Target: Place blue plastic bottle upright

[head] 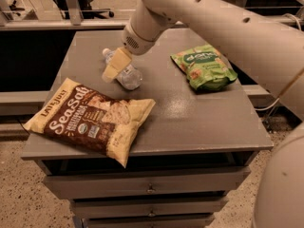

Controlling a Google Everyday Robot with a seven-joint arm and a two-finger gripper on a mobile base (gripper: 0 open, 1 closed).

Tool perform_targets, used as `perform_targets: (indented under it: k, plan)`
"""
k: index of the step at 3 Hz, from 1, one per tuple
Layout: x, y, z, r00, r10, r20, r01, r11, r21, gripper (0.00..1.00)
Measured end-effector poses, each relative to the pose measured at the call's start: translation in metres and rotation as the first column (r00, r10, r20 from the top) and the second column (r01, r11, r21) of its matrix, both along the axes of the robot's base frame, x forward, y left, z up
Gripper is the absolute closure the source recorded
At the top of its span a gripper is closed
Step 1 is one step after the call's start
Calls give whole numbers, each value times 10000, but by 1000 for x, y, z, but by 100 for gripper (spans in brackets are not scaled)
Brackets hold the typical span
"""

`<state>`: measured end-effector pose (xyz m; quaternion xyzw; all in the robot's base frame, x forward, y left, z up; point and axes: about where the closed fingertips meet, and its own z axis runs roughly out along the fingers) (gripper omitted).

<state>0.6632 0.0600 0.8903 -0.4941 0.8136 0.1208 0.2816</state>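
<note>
The blue plastic bottle [127, 74] lies on its side on the grey table [190, 113], toward the back left, its white cap pointing to the back left. It is small and clear with a pale label. My gripper [112, 70] hangs from the big cream arm [199, 13] and sits directly over the bottle's middle, covering part of it. Only the cap end and the base end of the bottle show.
A large brown and yellow sea salt chip bag [90, 118] lies at the front left of the table. A green snack bag [205, 68] lies at the back right. Drawers [152, 189] sit below the table top. The arm spans the upper right of the view.
</note>
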Motion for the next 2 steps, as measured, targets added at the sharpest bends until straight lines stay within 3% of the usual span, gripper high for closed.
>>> perform_targets:
  k: [1,2]
  plan:
    - [33,17,-8,9951,-988,88,987,9951,52,0]
    - [59,21,-18,9815,-1911,61,1912,9809,-360,0]
